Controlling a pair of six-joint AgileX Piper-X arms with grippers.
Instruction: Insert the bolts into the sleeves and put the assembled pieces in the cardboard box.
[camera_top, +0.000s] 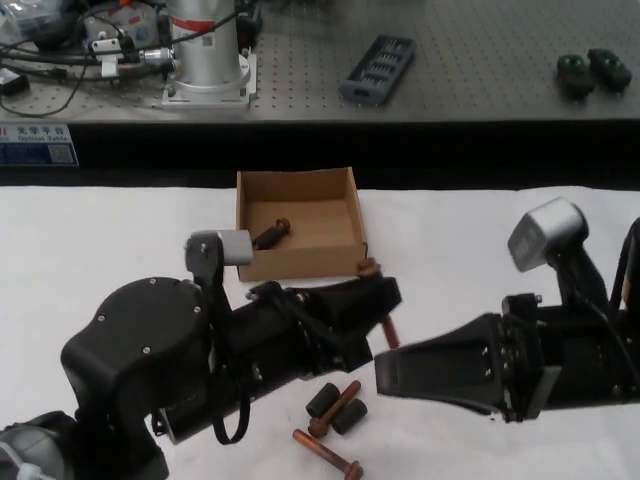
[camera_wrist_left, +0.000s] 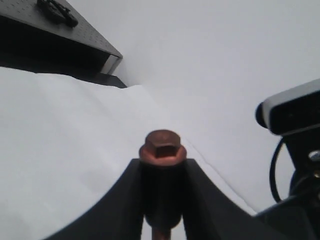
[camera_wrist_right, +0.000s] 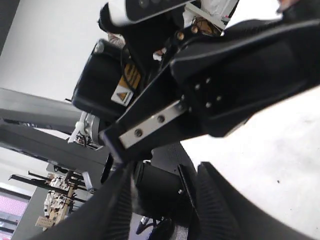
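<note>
I could read nothing with certainty. A small blue and white plate (camera_top: 38, 143) on the front edge of the perforated bench (camera_top: 450, 60) carried a line of characters with smaller print under it, too small for me to make out. A yellow warning sticker (camera_wrist_right: 121, 86) with a triangle stood on the black housing (camera_wrist_right: 92, 97) of an arm, its symbol unclear.

High camera overlooks the bench (camera_top: 100, 230); wrist cameras peer closely past jaws.

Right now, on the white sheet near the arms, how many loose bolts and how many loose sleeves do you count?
Copper bolts: 2
Black sleeves: 2
Total: 4
</note>
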